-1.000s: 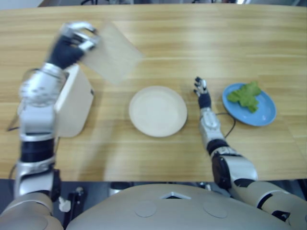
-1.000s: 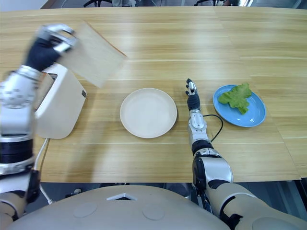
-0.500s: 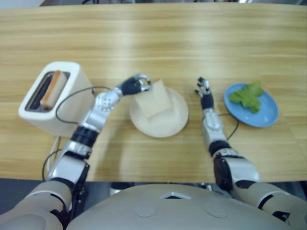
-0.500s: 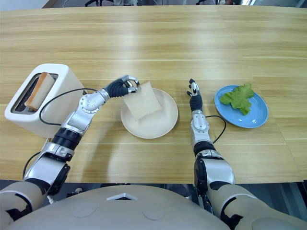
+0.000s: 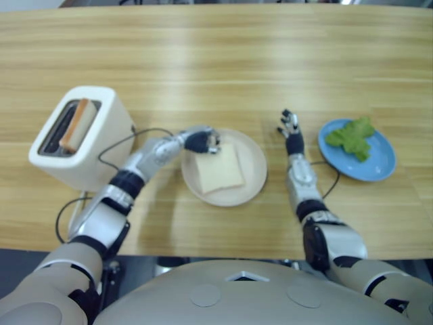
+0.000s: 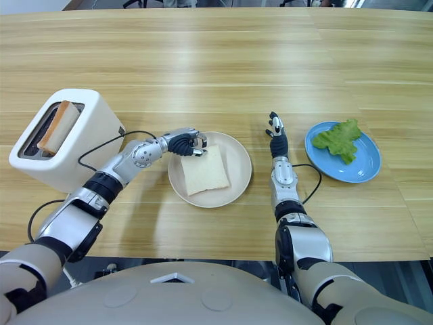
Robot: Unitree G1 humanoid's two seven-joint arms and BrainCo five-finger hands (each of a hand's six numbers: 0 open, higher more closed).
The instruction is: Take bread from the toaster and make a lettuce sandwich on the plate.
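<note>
A white toaster (image 6: 74, 152) stands at the left with one slice of bread (image 6: 57, 126) upright in its slot. A second bread slice (image 6: 203, 170) lies flat on the cream plate (image 6: 240, 162) at the table's middle. My left hand (image 6: 186, 143) is at the slice's far left corner, fingers curled on it. My right hand (image 6: 275, 128) hovers over the table just right of the plate, fingers straight and holding nothing. A lettuce leaf (image 6: 336, 139) lies on a blue plate (image 6: 358, 170) further right.
A black cable (image 6: 95, 152) on my left arm loops out beside it. Another thin cable (image 6: 308, 183) loops on the table between my right forearm and the blue plate. Bare wooden tabletop (image 6: 223, 61) stretches behind everything.
My left hand swung the bread slice from above the toaster down to the plate. The slice went from tilted to lying flat. The right hand stayed put.
</note>
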